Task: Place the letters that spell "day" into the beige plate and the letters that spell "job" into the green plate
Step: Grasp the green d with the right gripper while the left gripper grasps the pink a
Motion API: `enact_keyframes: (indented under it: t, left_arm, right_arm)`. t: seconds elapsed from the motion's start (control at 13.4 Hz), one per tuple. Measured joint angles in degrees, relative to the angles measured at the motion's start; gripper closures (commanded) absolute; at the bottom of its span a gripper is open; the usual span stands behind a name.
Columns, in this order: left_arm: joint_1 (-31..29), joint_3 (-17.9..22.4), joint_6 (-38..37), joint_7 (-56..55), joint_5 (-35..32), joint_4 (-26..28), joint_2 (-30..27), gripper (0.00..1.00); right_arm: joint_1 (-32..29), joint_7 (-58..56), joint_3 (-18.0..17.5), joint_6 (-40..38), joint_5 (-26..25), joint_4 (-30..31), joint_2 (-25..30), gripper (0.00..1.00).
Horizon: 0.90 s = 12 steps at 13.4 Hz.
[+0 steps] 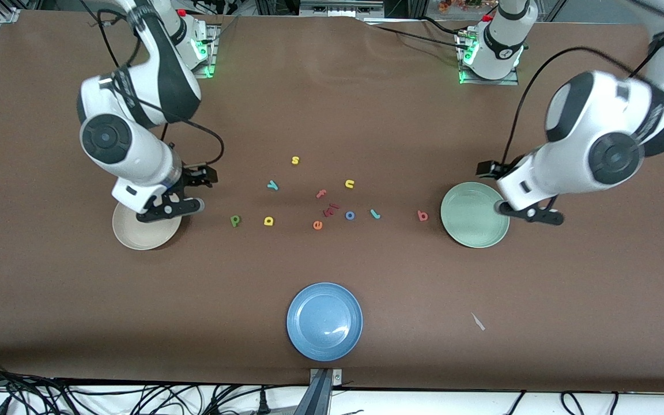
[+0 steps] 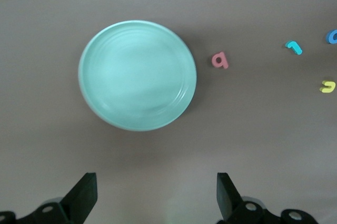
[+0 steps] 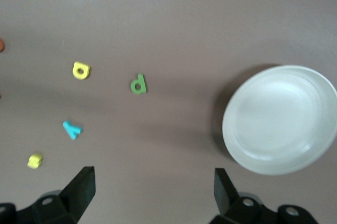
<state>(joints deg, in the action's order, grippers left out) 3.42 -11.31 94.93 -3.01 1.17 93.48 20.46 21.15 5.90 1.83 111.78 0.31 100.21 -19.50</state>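
The beige plate (image 1: 143, 233) (image 3: 279, 119) lies empty toward the right arm's end. The green plate (image 1: 473, 214) (image 2: 137, 75) lies empty toward the left arm's end. Between them on the table lie the green d (image 1: 235, 220) (image 3: 138, 84), yellow a (image 1: 268, 221) (image 3: 80, 70), teal y (image 1: 272, 185) (image 3: 71, 129), teal j (image 1: 375, 214) (image 2: 294, 47), blue o (image 1: 350, 215) (image 2: 332, 36) and salmon b (image 1: 422, 215) (image 2: 220, 60). My right gripper (image 1: 169, 210) (image 3: 152, 179) hovers open over the beige plate's rim. My left gripper (image 1: 531, 214) (image 2: 155, 182) hovers open beside the green plate.
A blue plate (image 1: 324, 321) sits nearer the front camera, mid-table. Other letters lie among the task ones: yellow s (image 1: 295, 160), yellow n (image 1: 349, 184), reddish f (image 1: 321, 194), a dark red piece (image 1: 331, 208), orange e (image 1: 317, 225). A paper scrap (image 1: 478, 321) lies near the front.
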Motion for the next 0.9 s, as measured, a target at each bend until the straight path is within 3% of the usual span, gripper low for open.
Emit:
enact_keyframes:
  t: [0.37, 0.6, 0.9]
  left_arm:
    - [2.8, 0.0, 12.6, -1.4, 0.0, -0.6, 9.2, 0.0]
    - [6.4, -0.1, 18.4, -10.3, 0.0, -0.7, 13.2, 0.01]
    - [9.6, -0.1, 21.9, -18.5, 0.0, -0.6, 16.7, 0.28]
  right_arm:
    - [1.5, -0.1, 0.0, 17.7, 0.0, 7.3, -4.6, 0.0]
    - [2.7, -0.1, -0.1, 25.2, 0.0, 11.0, -7.1, 0.0]
    - [3.0, 0.0, -0.1, 28.3, 0.0, 12.2, -9.1, 0.0]
